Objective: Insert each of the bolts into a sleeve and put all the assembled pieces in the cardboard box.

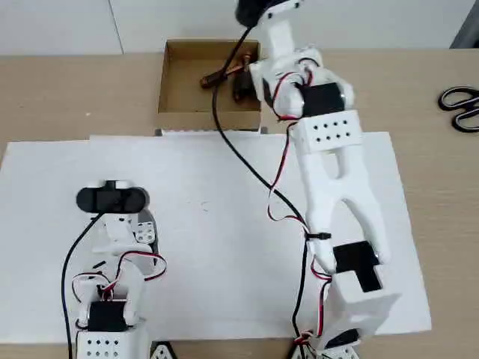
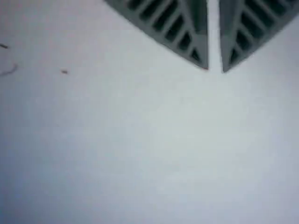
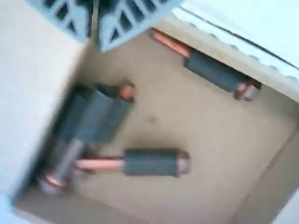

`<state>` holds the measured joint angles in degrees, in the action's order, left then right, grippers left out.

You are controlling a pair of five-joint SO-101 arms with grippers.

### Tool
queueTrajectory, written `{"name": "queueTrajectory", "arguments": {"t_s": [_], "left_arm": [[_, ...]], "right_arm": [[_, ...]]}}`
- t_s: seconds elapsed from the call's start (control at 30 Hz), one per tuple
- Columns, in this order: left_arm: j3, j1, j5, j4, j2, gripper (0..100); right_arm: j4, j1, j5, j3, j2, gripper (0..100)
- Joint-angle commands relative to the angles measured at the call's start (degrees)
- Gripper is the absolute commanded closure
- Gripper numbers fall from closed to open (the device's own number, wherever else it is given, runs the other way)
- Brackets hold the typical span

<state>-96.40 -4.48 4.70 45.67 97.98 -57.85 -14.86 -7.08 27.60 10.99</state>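
Right gripper [image 3: 95, 43], jaws together and empty, above the cardboard box [image 3: 219, 140]

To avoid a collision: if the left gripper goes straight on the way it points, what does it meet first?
The white paper sheet; nothing shows between it and the left gripper, though depth is unclear.

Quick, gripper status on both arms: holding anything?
Left gripper: shut, holding nothing, over the white paper.
Right gripper: shut, holding nothing, above the cardboard box.
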Motion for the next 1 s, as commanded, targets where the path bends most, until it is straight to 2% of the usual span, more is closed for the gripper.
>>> {"name": "queueTrajectory", "arguments": {"t_s": [0.0, 0.6, 0.8, 0.97], "left_arm": [[-0.04, -1.49, -0.18, -1.32, 0.62, 99], [-0.13, -1.41, -0.35, -1.58, 0.62, 99], [-0.13, -1.41, -0.35, -1.58, 0.62, 99], [-0.13, -1.41, -0.35, -1.58, 0.62, 99]], "right_arm": [[-4.44, 1.27, 2.11, 2.9, -5.93, 99.7], [-34.42, 1.1, 10.9, 2.64, -25.01, 99.7], [-38.02, 1.36, 13.45, 0.97, -31.69, 99.7], [-37.67, 1.36, 14.68, -13.71, -44.62, 99.7]]}}
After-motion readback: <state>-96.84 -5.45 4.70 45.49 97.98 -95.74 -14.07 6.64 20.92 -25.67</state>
